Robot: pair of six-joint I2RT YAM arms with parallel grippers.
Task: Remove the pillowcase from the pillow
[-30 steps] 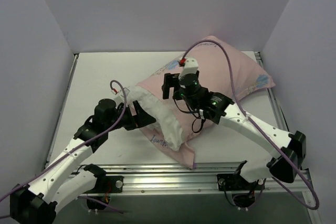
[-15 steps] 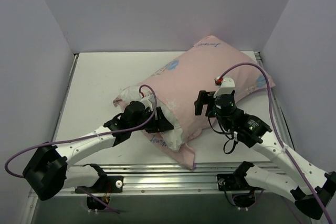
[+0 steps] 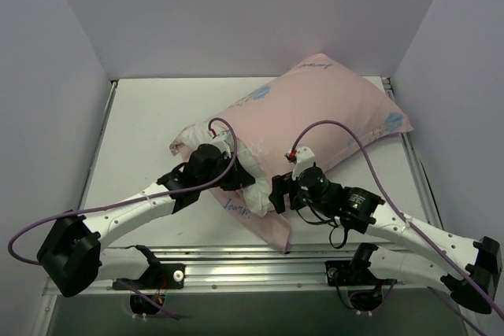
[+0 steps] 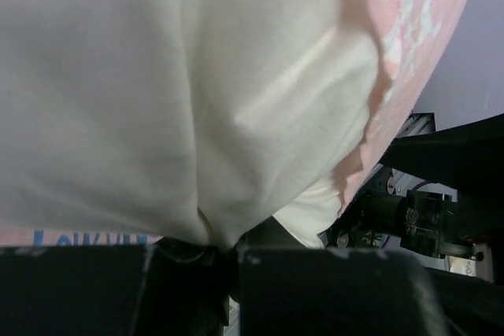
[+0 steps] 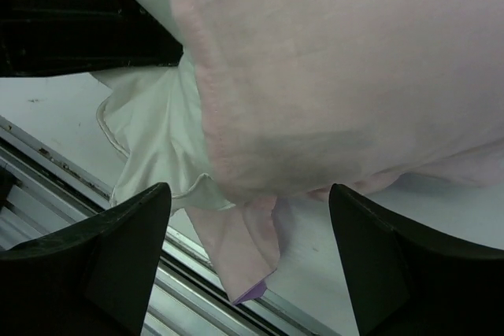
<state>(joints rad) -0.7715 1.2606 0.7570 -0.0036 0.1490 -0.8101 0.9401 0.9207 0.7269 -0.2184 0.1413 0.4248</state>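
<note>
The plump white rectangular pillow [image 4: 118, 76] lay slantwise on the white worktop [image 3: 150, 116], one end near the arms and the other towards the far right corner. Most of it sat inside the thin pale pink fabric pillowcase with small blue script [image 3: 331, 108]. Only the near-left end was bare, bulging out of the case's open mouth.

The left hand [image 4: 228, 261] was closed tight on a fold of that bare white cushion; its wrist view showed the cloth gathered to a pinch between the fingers. That hold looked meant as an anchor, so that the pillow could be kept apart from the cover and not slide along with it.

The right hand [image 5: 250, 226] hung low over the near corner of the case, just beside the left one. Its fingers were spread wide with nothing gripped (a loose flap of the hem, purple at its tip, drooped right under the gap). It touched no cloth that I could make out.

I judged the step in hand to be the right hand's reach for the hem. It would need to close on the pink layer alone and not the white beneath, so that one hand held cushion, the other cover, and the two could be drawn apart. Catching both layers would have set the hands pulling against each other. By how much of the pillow was covered, the removal had barely begun.
</note>
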